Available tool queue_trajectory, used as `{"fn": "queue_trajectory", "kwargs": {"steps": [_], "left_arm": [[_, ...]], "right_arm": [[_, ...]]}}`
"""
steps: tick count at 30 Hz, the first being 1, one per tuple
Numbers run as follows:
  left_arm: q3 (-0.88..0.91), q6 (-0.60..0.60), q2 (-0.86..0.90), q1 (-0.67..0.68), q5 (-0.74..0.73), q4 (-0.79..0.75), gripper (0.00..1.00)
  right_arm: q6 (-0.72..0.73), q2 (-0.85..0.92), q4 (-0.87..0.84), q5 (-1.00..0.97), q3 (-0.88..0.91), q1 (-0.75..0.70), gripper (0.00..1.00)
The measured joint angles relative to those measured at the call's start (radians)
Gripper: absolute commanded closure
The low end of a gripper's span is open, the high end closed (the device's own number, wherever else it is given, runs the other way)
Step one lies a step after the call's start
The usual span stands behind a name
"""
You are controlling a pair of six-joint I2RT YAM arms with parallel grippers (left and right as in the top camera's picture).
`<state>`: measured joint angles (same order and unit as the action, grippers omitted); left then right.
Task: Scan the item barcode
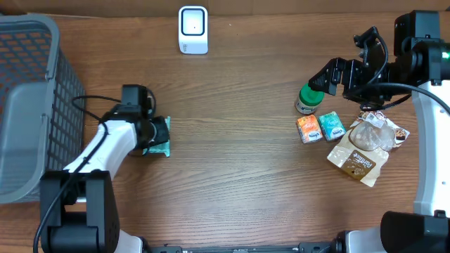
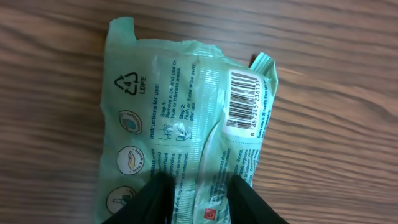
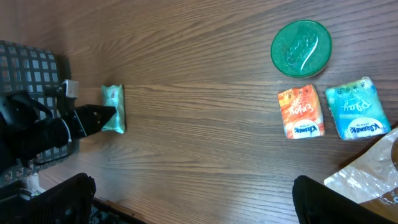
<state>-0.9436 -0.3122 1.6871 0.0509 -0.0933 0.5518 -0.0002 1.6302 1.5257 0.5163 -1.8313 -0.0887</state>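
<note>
Soft, even light is falling from overhead, throwing only faint shadows on the counter (image 1: 232,176). The overhead picture is coming through sharp. Close up, the left claw (image 2: 196,186) is showing as dark, blurred shapes, while the pack (image 2: 180,106) and its barcode (image 2: 245,99) are reading crisp. Glare is glinting off the bag (image 1: 371,133).

A brown wooden table (image 1: 232,190) lies beneath the left gripper (image 1: 164,133) and stretches across to the right gripper (image 1: 315,83). Its grain runs along the line between them, evenly lit.

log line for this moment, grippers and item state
left gripper: shut on wipes pack | pack: held in left gripper | barcode: facing up | right gripper: open, empty
</note>
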Motion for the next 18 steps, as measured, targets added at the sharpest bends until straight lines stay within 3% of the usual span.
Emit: {"fn": "queue_trajectory", "kwargs": {"steps": [13,18], "left_arm": [[0.009,-0.003,0.0,0.271,-0.068,-0.07,0.59],[-0.06,0.001,0.002,0.283,-0.122,0.04,0.63]], "right_arm": [[0.0,0.0,-0.007,0.0,0.0,0.0,0.0],[0.0,0.0,-0.007,0.0,0.0,0.0,0.0]]}}
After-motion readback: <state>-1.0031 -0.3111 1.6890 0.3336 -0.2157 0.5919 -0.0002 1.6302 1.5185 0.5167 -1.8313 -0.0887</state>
